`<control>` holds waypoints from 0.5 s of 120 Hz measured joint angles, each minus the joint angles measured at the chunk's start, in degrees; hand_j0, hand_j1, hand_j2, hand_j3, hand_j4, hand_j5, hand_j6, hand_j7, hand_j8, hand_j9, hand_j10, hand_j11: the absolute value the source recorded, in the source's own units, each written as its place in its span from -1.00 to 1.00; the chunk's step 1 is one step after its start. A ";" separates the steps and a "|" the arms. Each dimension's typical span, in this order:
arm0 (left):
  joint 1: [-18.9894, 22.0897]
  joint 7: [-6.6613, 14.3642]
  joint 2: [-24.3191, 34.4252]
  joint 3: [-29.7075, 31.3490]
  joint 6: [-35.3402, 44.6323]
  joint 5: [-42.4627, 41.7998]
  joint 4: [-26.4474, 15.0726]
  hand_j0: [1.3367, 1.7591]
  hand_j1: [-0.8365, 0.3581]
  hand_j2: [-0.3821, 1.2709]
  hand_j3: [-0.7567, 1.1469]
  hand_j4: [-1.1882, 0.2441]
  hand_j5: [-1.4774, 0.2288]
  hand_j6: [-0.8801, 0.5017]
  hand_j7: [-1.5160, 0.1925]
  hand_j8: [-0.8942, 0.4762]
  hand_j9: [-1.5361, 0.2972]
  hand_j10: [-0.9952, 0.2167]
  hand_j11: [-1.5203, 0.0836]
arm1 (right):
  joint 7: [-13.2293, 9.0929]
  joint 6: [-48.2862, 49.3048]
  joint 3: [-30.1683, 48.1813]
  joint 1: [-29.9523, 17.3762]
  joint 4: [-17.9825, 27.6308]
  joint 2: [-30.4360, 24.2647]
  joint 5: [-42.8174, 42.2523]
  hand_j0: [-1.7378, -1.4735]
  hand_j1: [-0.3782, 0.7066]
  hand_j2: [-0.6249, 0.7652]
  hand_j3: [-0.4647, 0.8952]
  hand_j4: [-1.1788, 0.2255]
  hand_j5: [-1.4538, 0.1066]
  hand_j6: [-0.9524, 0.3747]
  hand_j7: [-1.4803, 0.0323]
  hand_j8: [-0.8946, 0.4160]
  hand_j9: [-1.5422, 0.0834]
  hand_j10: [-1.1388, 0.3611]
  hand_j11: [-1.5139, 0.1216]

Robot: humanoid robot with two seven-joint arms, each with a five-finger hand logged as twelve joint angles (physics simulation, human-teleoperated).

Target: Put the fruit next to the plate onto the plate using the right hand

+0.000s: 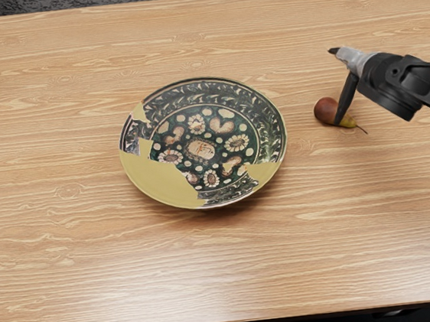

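A small red and yellow pear-like fruit (pixel 327 110) lies on the wooden table to the right of the plate. The round plate (pixel 143 171) has a dark floral pattern with yellow patches and sits near the table's middle. My right hand (pixel 348 78) comes in from the right edge and hovers just over the fruit's right side. One dark finger (pixel 345 99) points down beside the fruit and partly covers it, and another finger (pixel 349 56) sticks out to the upper left. The fingers are spread and hold nothing. The fruit rests on the table.
The wooden table (pixel 72 261) spans the whole view, with its far edge at the top and its front edge at the bottom. About a fruit's width of bare wood separates the fruit from the plate's rim.
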 joint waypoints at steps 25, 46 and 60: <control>-0.06 0.00 0.00 0.00 0.00 0.00 -0.01 0.52 0.98 -0.54 -0.21 0.66 0.73 0.27 0.77 0.31 0.68 0.64 0.90 | -3.54 -8.43 -1.38 -2.06 4.10 2.34 -3.08 -0.40 -0.95 -0.10 -0.32 0.68 0.86 0.43 0.96 0.36 0.90 0.52 0.85; -0.06 0.01 0.00 0.00 0.00 0.00 -0.01 0.52 0.98 -0.54 -0.21 0.66 0.73 0.27 0.77 0.31 0.68 0.64 0.90 | -3.99 -9.50 -1.55 -1.59 0.15 7.24 -5.87 -0.40 -0.95 -0.10 -0.32 0.68 0.86 0.43 0.96 0.36 0.90 0.52 0.85; -0.06 -0.01 0.00 0.00 0.00 0.00 -0.01 0.52 0.98 -0.54 -0.21 0.66 0.73 0.27 0.77 0.31 0.68 0.64 0.90 | -3.97 -9.90 -1.69 -2.44 -3.20 8.29 -6.78 -0.40 -0.95 -0.10 -0.32 0.68 0.86 0.43 0.96 0.36 0.90 0.52 0.85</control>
